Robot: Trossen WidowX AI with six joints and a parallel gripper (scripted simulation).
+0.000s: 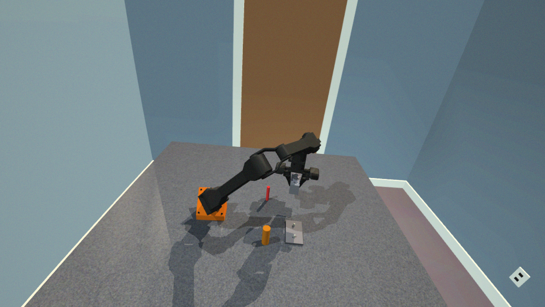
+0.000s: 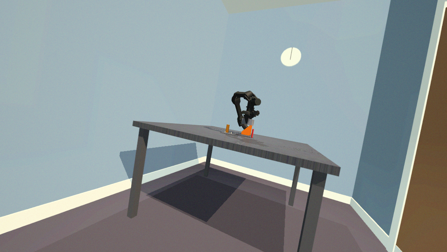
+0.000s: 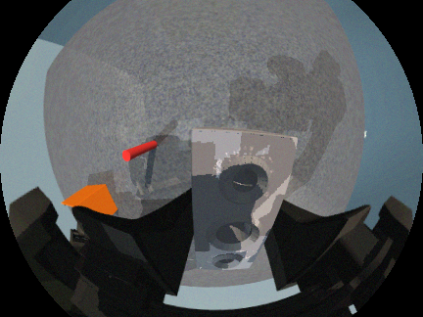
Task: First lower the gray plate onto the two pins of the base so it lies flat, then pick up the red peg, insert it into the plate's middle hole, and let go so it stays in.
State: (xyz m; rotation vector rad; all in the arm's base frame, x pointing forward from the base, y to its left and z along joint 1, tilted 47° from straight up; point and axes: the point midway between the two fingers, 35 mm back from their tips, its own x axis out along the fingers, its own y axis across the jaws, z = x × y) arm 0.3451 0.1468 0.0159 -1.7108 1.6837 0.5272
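Top cam: high up, tilted down across the counter toward its far edge and the door; both far corners in, near edge cropped. Exterior: farthest out, off top's right-hand edge, just above counter height, facing across to the clock; all four corners in. Wrist: closest, looking down past the fingers at the plate. Top and exterior share the whole arm and far edge.
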